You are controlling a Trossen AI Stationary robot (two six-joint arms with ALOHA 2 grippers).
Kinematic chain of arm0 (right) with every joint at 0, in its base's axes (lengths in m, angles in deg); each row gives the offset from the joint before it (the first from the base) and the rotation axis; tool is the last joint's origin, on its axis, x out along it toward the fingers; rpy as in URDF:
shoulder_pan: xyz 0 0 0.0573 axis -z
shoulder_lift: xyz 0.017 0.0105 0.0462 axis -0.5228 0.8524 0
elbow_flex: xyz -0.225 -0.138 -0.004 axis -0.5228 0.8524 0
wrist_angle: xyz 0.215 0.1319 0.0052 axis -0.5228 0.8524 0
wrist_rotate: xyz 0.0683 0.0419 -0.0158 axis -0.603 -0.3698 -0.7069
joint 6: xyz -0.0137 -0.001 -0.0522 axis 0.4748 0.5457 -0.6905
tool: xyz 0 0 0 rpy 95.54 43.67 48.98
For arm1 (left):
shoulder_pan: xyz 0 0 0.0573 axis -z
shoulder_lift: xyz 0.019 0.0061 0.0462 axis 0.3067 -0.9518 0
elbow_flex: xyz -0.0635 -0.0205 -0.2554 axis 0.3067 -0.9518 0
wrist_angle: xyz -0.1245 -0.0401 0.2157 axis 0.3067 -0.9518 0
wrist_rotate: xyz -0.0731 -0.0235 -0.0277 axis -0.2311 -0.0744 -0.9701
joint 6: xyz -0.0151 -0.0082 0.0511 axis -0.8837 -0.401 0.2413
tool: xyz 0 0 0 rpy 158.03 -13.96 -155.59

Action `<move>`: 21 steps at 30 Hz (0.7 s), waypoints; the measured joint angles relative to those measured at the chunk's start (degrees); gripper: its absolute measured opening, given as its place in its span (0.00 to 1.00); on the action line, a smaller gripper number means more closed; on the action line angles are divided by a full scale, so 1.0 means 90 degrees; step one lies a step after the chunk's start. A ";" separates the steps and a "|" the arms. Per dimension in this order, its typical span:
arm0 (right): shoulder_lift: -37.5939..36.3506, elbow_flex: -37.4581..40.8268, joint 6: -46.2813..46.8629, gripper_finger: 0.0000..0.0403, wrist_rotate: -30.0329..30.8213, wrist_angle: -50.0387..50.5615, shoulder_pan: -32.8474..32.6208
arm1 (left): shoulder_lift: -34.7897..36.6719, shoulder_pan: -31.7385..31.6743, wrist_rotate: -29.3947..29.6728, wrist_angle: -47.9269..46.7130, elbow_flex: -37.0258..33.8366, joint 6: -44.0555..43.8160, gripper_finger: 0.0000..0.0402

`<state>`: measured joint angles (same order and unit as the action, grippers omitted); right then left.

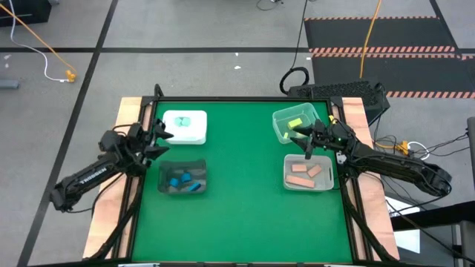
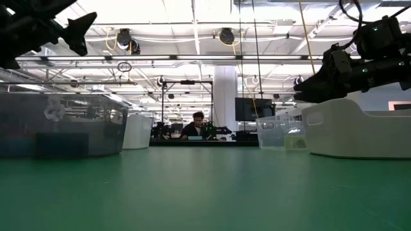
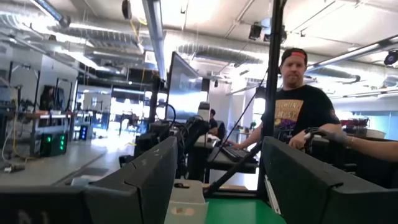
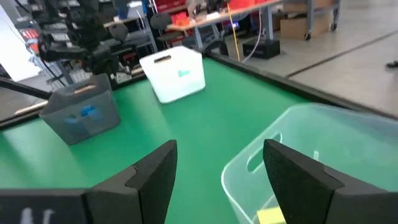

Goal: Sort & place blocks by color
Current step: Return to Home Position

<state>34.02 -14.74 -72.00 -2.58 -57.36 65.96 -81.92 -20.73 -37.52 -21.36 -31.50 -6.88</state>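
The blocks lie sorted in four trays. Blue blocks lie in the grey tray. Teal-green blocks lie in the white tray. Yellow-green blocks lie in the clear tray. Tan-peach blocks lie in the pale tray. My left gripper hangs open and empty above the table between the white and grey trays; its wrist view shows the gap. My right gripper is open and empty over the near rim of the clear tray, and a yellow block shows between its fingers.
The green mat lies bare in the middle between the two pairs of trays. Wooden table edges run along both sides. A person stands beyond the table's right edge, and another person sits far off in the room.
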 joint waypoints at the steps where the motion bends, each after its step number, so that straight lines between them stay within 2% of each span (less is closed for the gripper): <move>1: -0.0053 0.0000 -0.0002 0.57 0.0000 -0.0002 0.0000 | 0.0053 0.0000 0.0001 0.0000 0.0000 0.0000 0.59; 10: -0.1273 0.0000 -0.0002 0.57 -0.0002 -0.0012 0.0063 | 0.0443 0.0000 0.0000 -0.0014 0.0000 -0.0001 0.59; 21: -0.2972 0.0000 -0.0002 0.57 -0.0005 -0.0012 0.0681 | 0.0502 0.0000 0.0001 -0.0006 0.0000 0.0000 0.59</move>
<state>7.27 -14.74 -72.02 -2.63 -57.47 72.09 -77.40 -20.73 -37.51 -21.41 -31.50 -6.88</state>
